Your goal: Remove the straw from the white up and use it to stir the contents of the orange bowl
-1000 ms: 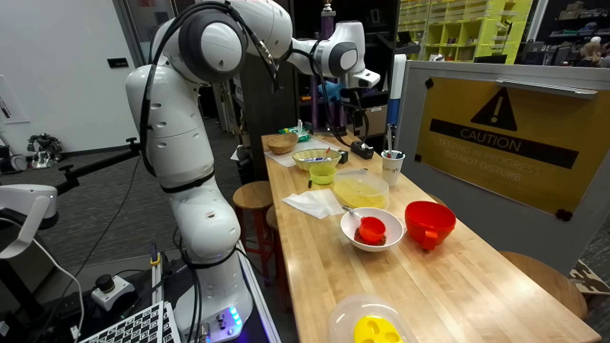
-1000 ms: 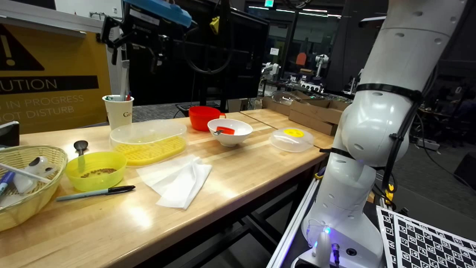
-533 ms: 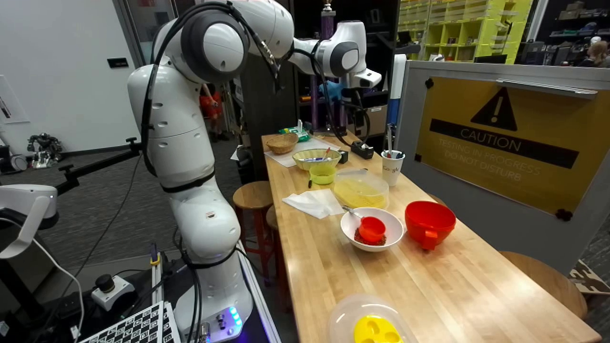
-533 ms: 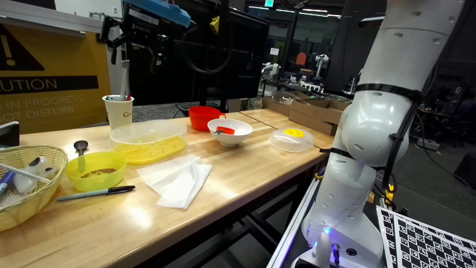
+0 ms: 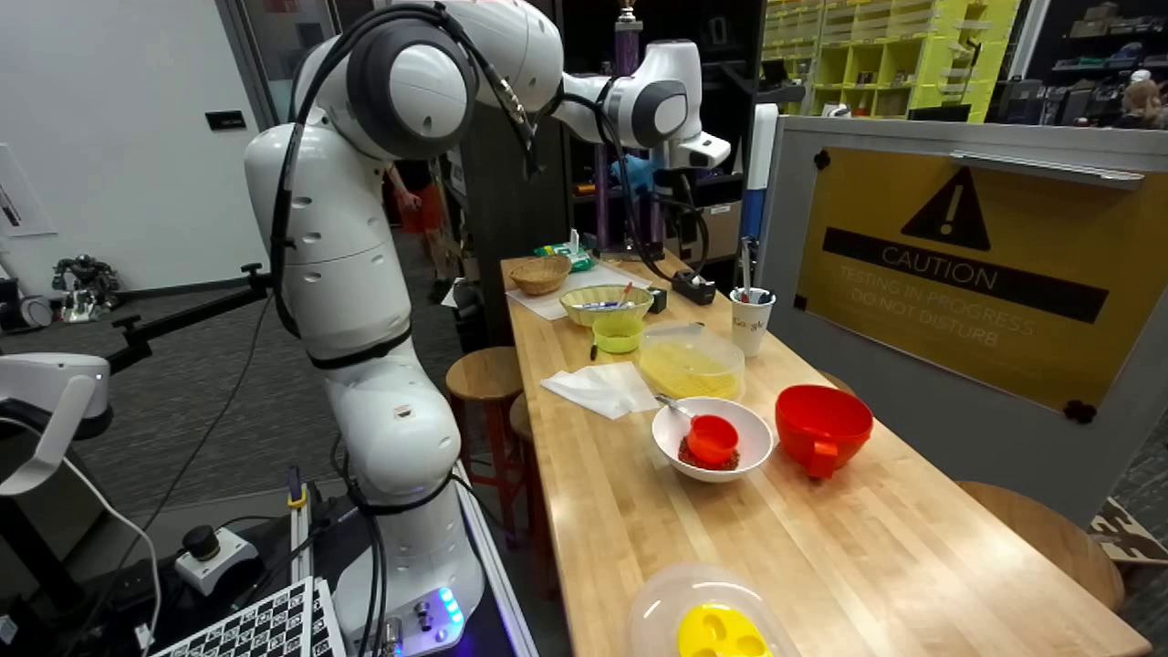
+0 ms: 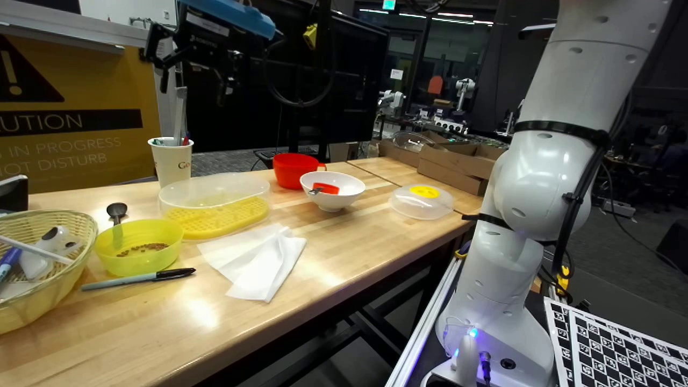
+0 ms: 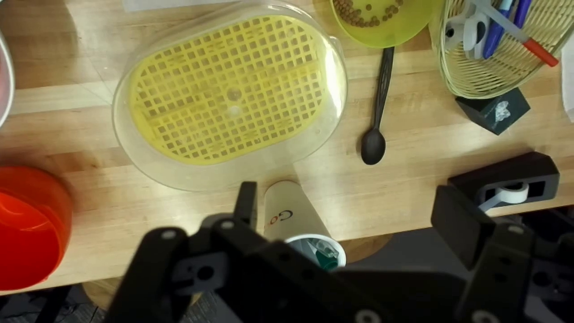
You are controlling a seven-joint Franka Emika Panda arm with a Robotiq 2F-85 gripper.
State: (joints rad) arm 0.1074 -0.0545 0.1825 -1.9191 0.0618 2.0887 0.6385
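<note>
The white paper cup (image 5: 750,330) stands upright near the table's far edge, also in an exterior view (image 6: 173,167) and the wrist view (image 7: 287,213). A tall, thin grey-white straw-like stick (image 6: 179,115) rises from it, beside pens and clear or green items; in the wrist view the stick is not clearly seen. The orange-red bowl (image 5: 824,429) with a handle also shows in an exterior view (image 6: 294,172) and at the wrist view's left edge (image 7: 36,233); its contents are not visible. My gripper (image 6: 194,88) is open and empty above the cup; its wide-apart fingers also show in the wrist view (image 7: 352,214).
Beside the orange bowl, a white bowl (image 5: 675,452) holds a red scoop. A clear-lidded yellow tray (image 7: 228,89) lies near the cup. A black spoon (image 7: 376,121), yellow bowl (image 6: 140,252), wicker basket (image 6: 48,290), tape dispenser (image 7: 511,179) and napkin (image 6: 263,263) are around. A caution-sign partition (image 5: 985,274) borders the table.
The arm and gripper shifted very slightly at first, then stayed still. A person has appeared in the background behind the arm. Objects on the table have not moved.
</note>
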